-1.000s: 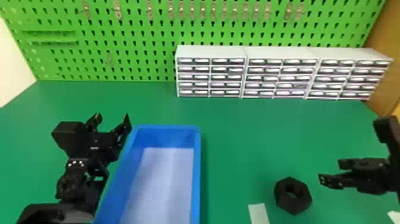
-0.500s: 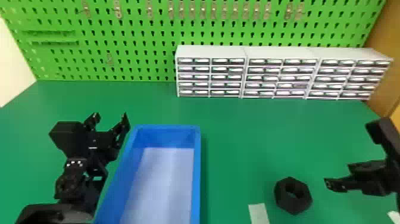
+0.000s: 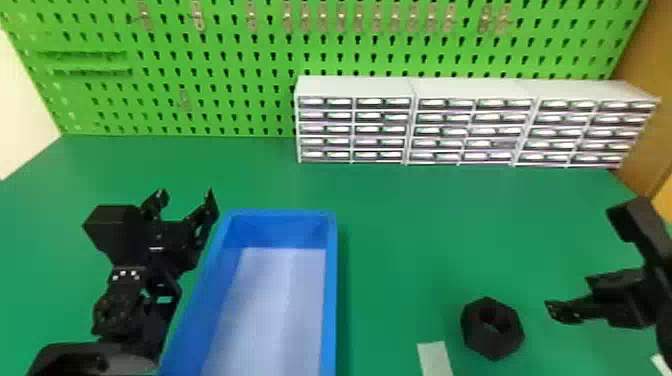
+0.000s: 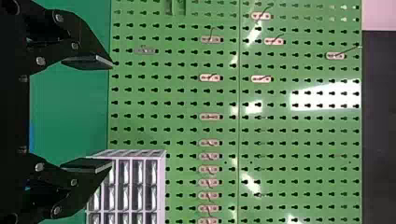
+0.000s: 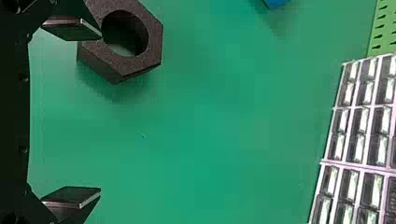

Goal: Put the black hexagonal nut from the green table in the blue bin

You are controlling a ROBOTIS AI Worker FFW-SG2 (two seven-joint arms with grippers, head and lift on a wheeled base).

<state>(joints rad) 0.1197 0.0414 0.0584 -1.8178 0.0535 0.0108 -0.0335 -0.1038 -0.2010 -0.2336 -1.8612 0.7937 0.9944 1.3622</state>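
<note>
The black hexagonal nut (image 3: 492, 328) lies flat on the green table (image 3: 410, 225), hole facing up. My right gripper (image 3: 560, 311) is a short way to the right of the nut. In the right wrist view, my right gripper (image 5: 100, 114) stands open, one finger overlapping the edge of the nut (image 5: 152, 37). The blue bin (image 3: 330, 300) stands left of the nut with its bare bottom showing. Beyond the bin's left side is my left gripper (image 3: 186, 197), parked with fingers spread; in the left wrist view, the left gripper (image 4: 112, 114) holds nothing.
White drawer cabinets (image 3: 355, 87) line the back of the table below a green pegboard (image 3: 225, 60). A pale strip (image 3: 435, 357) lies on the table between bin and nut. A wooden panel (image 3: 635, 105) borders the right side.
In the head view, my right gripper first shifted slightly right, then stayed practically in place, and its wrist has turned. The left arm, nut and bin look practically unchanged.
</note>
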